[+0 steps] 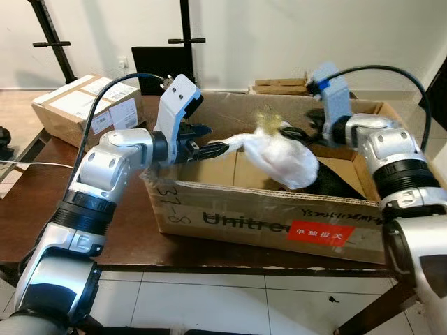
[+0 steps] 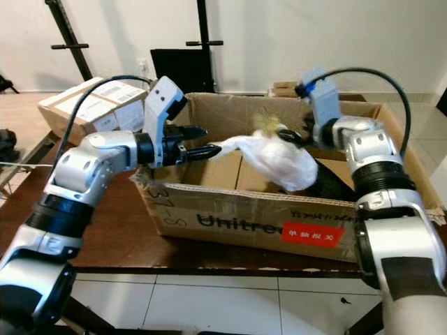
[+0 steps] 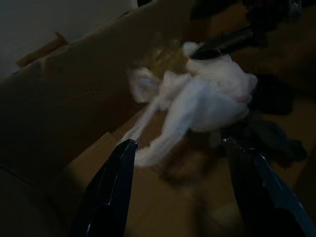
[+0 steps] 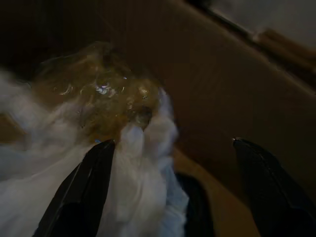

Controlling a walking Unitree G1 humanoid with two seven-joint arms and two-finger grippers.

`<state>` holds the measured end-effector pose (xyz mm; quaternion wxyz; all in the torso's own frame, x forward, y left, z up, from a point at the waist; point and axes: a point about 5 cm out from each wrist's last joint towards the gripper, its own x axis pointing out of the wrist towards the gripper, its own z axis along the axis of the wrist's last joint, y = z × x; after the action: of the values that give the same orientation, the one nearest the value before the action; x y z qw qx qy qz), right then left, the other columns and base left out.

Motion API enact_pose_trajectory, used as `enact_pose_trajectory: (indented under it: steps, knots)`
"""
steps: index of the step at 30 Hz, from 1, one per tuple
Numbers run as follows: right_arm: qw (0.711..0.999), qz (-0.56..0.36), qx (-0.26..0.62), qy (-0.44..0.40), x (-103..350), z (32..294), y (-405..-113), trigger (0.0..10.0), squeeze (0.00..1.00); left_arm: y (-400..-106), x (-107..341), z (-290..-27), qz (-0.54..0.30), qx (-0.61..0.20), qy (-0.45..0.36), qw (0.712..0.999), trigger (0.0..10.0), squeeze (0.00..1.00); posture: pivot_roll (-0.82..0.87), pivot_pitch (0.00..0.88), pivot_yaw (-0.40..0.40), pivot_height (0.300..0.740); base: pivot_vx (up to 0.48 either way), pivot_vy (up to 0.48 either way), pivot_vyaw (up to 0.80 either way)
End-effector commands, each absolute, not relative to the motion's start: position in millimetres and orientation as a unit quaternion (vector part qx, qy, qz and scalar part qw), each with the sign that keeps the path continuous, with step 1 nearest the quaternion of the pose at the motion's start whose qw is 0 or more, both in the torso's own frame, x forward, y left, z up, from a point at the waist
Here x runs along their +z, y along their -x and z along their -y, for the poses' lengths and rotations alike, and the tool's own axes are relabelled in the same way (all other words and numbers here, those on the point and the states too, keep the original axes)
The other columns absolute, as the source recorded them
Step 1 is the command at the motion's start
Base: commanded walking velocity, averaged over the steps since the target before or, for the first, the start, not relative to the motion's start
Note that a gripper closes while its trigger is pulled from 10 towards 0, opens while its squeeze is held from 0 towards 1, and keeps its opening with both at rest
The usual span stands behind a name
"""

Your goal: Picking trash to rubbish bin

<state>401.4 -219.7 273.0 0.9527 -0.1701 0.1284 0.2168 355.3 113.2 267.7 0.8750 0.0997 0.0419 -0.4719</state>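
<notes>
Looked down over glossy white floor tiles (image 1: 230, 300) to the edge of a dark brown wooden desk (image 1: 133, 237). On it, found a wide, open carton of corrugated brown cardboard (image 1: 244, 209), its near wall creased, printed in black, scrawled on by hand and stuck with a red rectangular label (image 1: 318, 234).

Inside the carton, caught a soft white plastic bag (image 1: 283, 159), puffed and wrinkled, with one thin corner drawn out into a tail toward the robot's left. Bulged up near the middle of the carton, above the flat cardboard flaps of its floor. Topped by a crumpled, clear, yellowish wrapper (image 4: 103, 94), glinting in places. Lay beside dark, limp cloth (image 1: 335, 183) heaped in the right half of the carton.

Reached in over the left wall with the left claw (image 1: 213, 138), its two long black fingers spread apart and level with the bag's tail; seen touching the tail's tip with one finger, or nearly so. Came in from the far right with the right claw (image 4: 173, 142), likewise spread wide, one glossy finger pressed against the white plastic just below the wrapper, the other apart from it near the cardboard wall.

Farther back on the left, showed taped brown parcels (image 1: 84, 105) with white printed labels, then black metal stand poles (image 1: 185, 28) against a plain white wall (image 1: 279, 35).
</notes>
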Motion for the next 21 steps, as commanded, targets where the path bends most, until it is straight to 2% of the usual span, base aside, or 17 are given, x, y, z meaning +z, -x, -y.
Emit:
enact_pose_trajectory:
  steps: [1,3,5,6,7,8,9,10,11,14,16,19,20,21]
  knots:
    - [0.947,-0.136,0.228,0.184,269,217,-400,10.0,0.00,-355,268,-112,-0.042,-0.475,-0.094,0.874,10.0,0.00,-0.05,0.081,0.034,0.740,0.000,0.000,0.00]
    - [0.950,-0.129,0.271,0.092,272,205,-398,10.0,0.00,-355,268,-112,-0.041,-0.475,-0.091,0.874,10.0,0.00,-0.05,0.079,0.034,0.740,0.000,0.000,0.00]
    - [0.948,-0.129,0.279,0.081,272,204,-398,10.0,0.00,-355,268,-111,-0.040,-0.475,-0.091,0.874,10.0,0.00,-0.05,0.079,0.034,0.740,0.000,0.000,0.00]
    - [0.944,-0.148,0.215,0.200,267,215,-400,10.0,0.00,-355,268,-112,-0.041,-0.475,-0.091,0.875,10.0,0.00,-0.05,0.077,0.037,0.740,0.000,0.000,0.00]
    - [0.948,-0.144,0.206,0.198,269,216,-401,10.0,0.00,-355,268,-111,-0.041,-0.475,-0.092,0.874,10.0,0.00,-0.06,0.075,0.036,0.740,0.000,0.000,0.00]
    - [0.957,-0.134,0.242,0.086,275,209,-400,10.0,0.00,-354,267,-111,-0.040,-0.476,-0.090,0.874,10.0,0.00,-0.05,0.075,0.034,0.740,0.000,0.000,0.00]
    - [0.957,-0.134,0.242,0.086,275,209,-400,10.0,0.00,-354,267,-111,-0.040,-0.476,-0.090,0.874,10.0,0.00,-0.05,0.075,0.034,0.740,0.000,0.000,0.00]
    - [0.951,-0.121,0.284,-0.013,281,200,-399,10.0,0.00,-354,267,-110,-0.040,-0.477,-0.089,0.873,10.0,0.00,-0.05,0.075,0.034,0.740,0.000,0.000,0.00]
    - [0.965,-0.142,0.187,0.113,273,218,-404,10.0,0.00,-354,267,-110,-0.040,-0.475,-0.092,0.874,10.0,0.00,-0.05,0.074,0.035,0.740,0.000,0.000,0.00]
    - [0.971,-0.067,0.230,-0.029,293,217,-403,10.0,0.00,-353,270,-109,-0.028,-0.478,-0.083,0.874,10.0,0.00,-0.04,0.073,0.031,0.740,0.000,0.000,0.00]
    - [0.971,-0.067,0.230,-0.029,293,217,-403,10.0,0.00,-353,270,-109,-0.028,-0.478,-0.083,0.874,10.0,0.00,-0.04,0.073,0.031,0.740,0.000,0.000,0.00]
    - [0.938,0.028,0.319,-0.137,325,215,-391,10.0,0.00,-349,281,-113,-0.002,-0.494,-0.039,0.868,10.0,0.00,-0.05,0.069,0.037,0.740,0.000,0.000,0.00]
    - [0.938,0.028,0.319,-0.137,325,215,-391,10.0,0.00,-349,281,-113,-0.002,-0.494,-0.039,0.868,10.0,0.00,-0.05,0.069,0.037,0.740,0.000,0.000,0.00]
    - [0.924,0.047,0.344,-0.158,332,214,-387,10.0,0.00,-348,284,-114,0.005,-0.499,-0.027,0.866,10.0,0.00,-0.05,0.069,0.037,0.740,0.000,0.000,0.00]
